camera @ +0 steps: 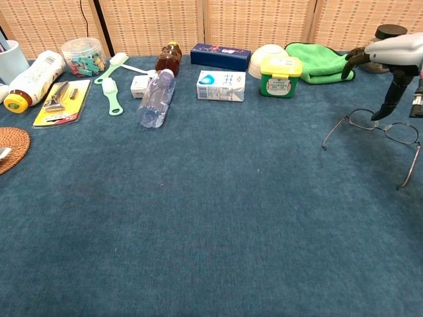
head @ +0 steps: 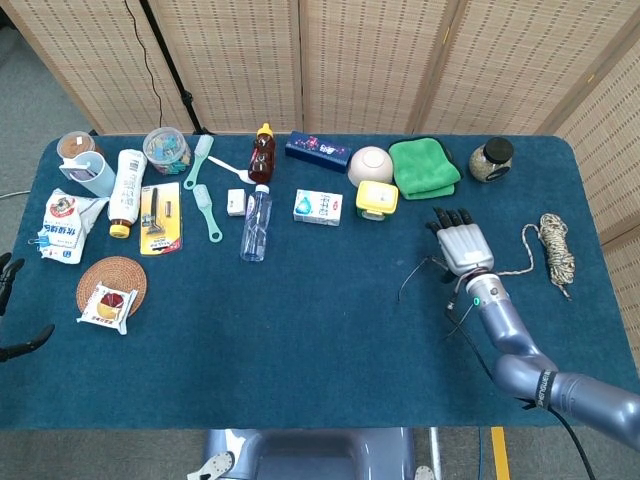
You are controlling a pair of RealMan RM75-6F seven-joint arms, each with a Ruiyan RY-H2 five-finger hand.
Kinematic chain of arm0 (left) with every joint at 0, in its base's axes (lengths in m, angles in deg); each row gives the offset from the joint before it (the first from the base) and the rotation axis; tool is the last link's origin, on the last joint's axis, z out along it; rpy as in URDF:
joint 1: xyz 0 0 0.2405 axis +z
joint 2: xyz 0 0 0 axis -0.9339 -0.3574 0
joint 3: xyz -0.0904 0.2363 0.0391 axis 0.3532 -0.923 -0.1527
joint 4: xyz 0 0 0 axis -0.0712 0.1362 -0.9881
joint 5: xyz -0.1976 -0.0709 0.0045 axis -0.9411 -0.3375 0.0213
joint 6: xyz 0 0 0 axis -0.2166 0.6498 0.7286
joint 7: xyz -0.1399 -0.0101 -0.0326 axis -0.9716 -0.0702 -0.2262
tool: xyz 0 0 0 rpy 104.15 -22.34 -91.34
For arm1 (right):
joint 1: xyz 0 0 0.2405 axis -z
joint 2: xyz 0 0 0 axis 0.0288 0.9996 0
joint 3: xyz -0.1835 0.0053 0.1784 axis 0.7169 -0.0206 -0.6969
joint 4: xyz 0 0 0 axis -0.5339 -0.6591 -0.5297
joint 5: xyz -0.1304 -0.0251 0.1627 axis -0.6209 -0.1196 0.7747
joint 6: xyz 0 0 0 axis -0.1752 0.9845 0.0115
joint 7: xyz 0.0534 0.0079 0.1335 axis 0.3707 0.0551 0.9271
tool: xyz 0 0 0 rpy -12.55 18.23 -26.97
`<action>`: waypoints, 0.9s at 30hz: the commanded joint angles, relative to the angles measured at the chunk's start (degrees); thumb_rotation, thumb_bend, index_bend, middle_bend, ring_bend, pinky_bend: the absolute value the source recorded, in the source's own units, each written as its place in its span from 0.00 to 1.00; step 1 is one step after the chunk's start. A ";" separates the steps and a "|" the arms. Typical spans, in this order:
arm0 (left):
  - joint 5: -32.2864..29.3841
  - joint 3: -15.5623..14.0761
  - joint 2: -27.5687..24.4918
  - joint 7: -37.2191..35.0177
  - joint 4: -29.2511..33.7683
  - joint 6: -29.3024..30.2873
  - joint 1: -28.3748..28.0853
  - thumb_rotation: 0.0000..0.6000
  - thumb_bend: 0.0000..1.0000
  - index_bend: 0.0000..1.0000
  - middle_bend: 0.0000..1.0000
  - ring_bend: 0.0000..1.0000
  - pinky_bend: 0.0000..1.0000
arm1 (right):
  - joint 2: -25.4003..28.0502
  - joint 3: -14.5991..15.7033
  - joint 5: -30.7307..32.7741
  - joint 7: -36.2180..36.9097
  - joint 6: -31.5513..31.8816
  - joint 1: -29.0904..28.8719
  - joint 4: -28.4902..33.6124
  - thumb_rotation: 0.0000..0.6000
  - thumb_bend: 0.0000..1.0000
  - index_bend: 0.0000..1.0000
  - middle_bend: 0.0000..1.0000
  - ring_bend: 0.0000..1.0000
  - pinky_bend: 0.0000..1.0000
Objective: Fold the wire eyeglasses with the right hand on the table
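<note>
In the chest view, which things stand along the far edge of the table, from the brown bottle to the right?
Brown bottle → dark blue box → white bowl → green cloth → jar with black lid.
</note>
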 commanded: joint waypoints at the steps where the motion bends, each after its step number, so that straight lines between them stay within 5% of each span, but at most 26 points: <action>1: 0.10 -0.02 0.04 -0.04 -0.07 -0.09 -0.10 0.74 0.20 0.00 0.00 0.00 0.00 | 1.67 1.84 0.90 -1.05 -0.54 0.12 1.82 1.00 0.13 0.23 0.00 0.00 0.00; 27: 1.18 0.18 -0.68 2.95 3.03 0.08 -1.08 0.74 0.20 0.00 0.00 0.00 0.00 | 2.84 7.57 -2.13 4.28 2.79 4.56 -0.67 1.00 0.13 0.22 0.00 0.00 0.00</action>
